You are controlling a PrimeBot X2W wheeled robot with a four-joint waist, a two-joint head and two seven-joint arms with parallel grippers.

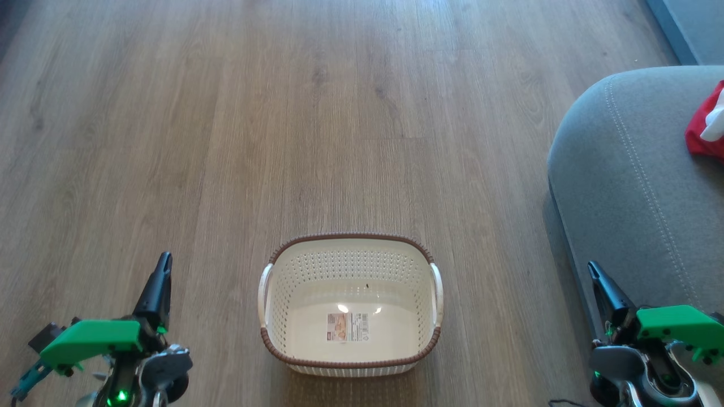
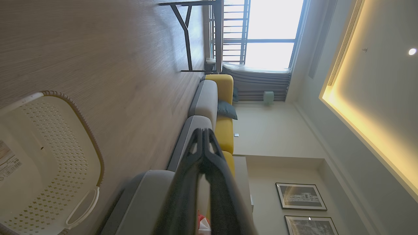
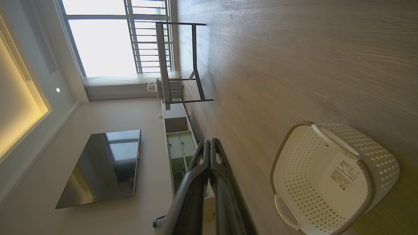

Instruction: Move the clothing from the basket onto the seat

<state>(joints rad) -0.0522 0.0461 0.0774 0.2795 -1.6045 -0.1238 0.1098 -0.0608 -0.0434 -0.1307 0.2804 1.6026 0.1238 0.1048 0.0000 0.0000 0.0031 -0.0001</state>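
Left gripper (image 1: pixel 164 259) and right gripper (image 1: pixel 591 265), either side of the basket (image 1: pixel 350 237), are both clamped closed, gripping nothing. Right of the basket and farther off, the clothing (image 1: pixel 700 138) lies on the seat (image 1: pixel 622 169); wooden floor (image 1: pixel 283 113) surrounds the basket.

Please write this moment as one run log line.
basket: empty, on floor | clothing: on seat | left claw: shut | right claw: shut

We see the cream perforated basket (image 1: pixel 350 265) upright on the floor (image 1: pixel 283 113), brown rim up, label sticker (image 1: pixel 347 327) showing on its bottom — the red-and-white clothing (image 1: pixel 701 135) lies bunched on the grey seat (image 1: pixel 622 181), well apart, rightward.
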